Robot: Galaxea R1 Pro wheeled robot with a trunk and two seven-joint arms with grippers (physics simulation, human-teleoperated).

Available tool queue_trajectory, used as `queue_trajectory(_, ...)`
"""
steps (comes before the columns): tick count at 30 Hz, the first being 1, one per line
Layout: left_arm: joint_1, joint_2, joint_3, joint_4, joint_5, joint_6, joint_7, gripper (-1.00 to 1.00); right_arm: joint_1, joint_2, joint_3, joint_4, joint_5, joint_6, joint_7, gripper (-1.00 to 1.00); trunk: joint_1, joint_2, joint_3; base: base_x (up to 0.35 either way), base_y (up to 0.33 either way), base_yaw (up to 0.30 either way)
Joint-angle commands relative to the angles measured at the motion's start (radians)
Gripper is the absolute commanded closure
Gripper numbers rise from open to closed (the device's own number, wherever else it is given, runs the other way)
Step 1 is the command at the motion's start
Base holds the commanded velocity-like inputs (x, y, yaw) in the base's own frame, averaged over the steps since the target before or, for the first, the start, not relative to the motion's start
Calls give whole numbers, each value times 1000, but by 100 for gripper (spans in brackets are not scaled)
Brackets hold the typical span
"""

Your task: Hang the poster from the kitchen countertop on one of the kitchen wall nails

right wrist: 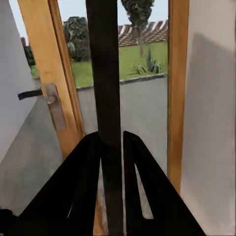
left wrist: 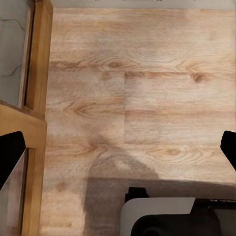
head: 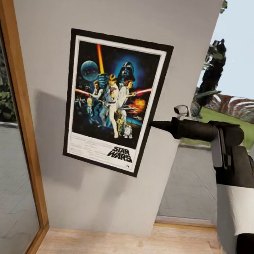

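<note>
Pinching the poster's (head: 113, 101) right edge, the right gripper (head: 154, 124) holds it in front of the pale grey wall (head: 46, 8), upright and slightly tilted; in the right wrist view both fingers (right wrist: 83, 177) press on the dark frame edge (right wrist: 105, 88). Any nail behind it cannot be made out. The left gripper's (left wrist: 118, 147) black fingertips (left wrist: 10, 152) sit wide apart over the wooden floor (left wrist: 147, 83).
</note>
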Motion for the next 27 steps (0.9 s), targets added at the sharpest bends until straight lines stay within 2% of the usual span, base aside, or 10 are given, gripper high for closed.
queue_trajectory(1, 1, -1, 5, -1, 0, -1, -8, -100, -26, -1, 17, 13, -5, 14, -8, 100, 0, 0, 0, 0, 0, 0)
queue_trajectory(2, 0, -1, 5, -1, 0, -1, -8, -100, -49, -1, 29, 26, -5, 16, -16, 100, 0, 0, 0, 0, 0, 0)
queue_trajectory(3, 0, -1, 5, -1, 0, -1, -8, -100, -167, -1, 73, 131, -3, 23, -39, 100, 0, 0, 0, 0, 0, 0)
queue_trajectory(4, 0, -1, 5, -1, 0, -1, -8, -100, -232, -1, 99, 197, -1, 25, -45, 100, 0, 0, 0, 0, 0, 0)
queue_trajectory(5, 0, -1, 5, -1, 0, -1, -8, -100, -252, -1, 111, 216, 0, 26, -46, 100, 0, 0, 0, 0, 0, 0)
queue_trajectory(7, 0, -1, 5, -1, 0, 0, -8, -100, -328, -1, 167, 287, 12, 27, -50, 100, 0, 0, 0, 0, 0, 0)
queue_trajectory(10, 0, -1, 5, -1, 0, 0, -8, -100, -386, -2, 191, 339, 23, 27, -51, 100, 0, 0, 0, 0, 0, 0)
queue_trajectory(27, 0, -1, 5, -2, 0, 1, -9, -100, -406, -1, 194, 348, 18, 26, -50, 100, 0, 0, 0, 0, 0, 0)
